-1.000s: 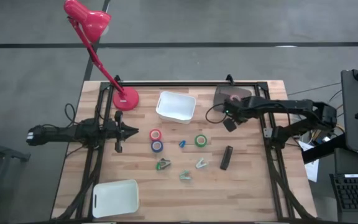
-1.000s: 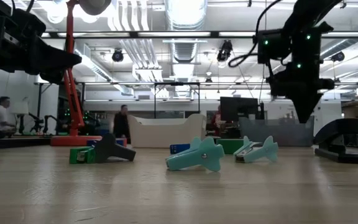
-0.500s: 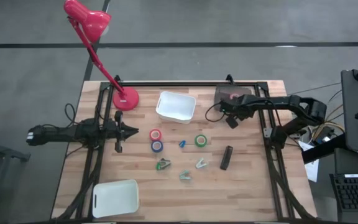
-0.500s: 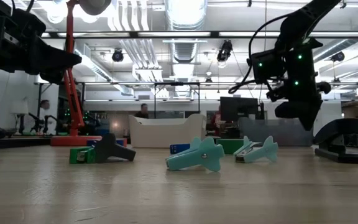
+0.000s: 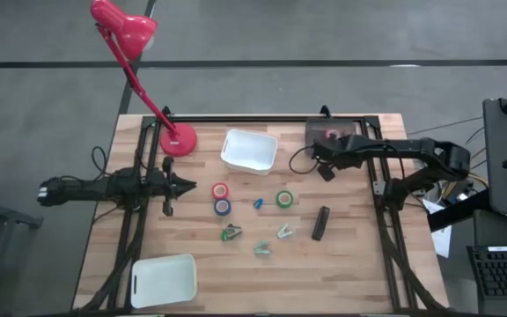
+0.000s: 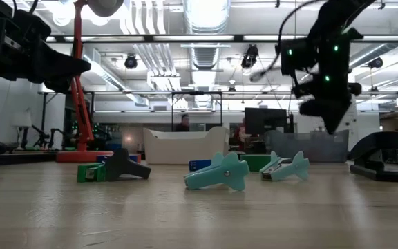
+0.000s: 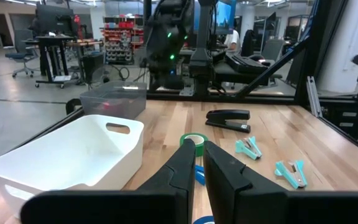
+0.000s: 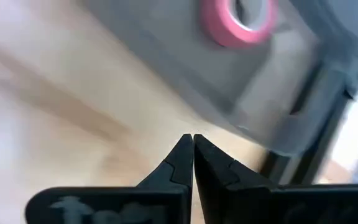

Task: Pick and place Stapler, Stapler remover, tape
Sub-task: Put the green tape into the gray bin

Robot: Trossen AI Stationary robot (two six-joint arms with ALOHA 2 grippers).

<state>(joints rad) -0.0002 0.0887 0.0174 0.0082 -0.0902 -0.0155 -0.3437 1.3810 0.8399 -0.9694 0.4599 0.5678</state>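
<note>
Open workshop hall behind the bench, strip lights blazing overhead.
Ceiling ducts point(image 6: 206, 14) run above, a grey concrete floor point(image 5: 324, 31) surrounds the wooden table point(image 5: 368, 264), and office chairs point(image 7: 20, 56) stand beside distant desks.

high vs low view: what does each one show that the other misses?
High only: pink tape in the grey bin, red tape, blue tape, second white bin, lamp head. Low only: room behind the table and a person. Both: stapler, green tape, teal removers, white bin.
</note>
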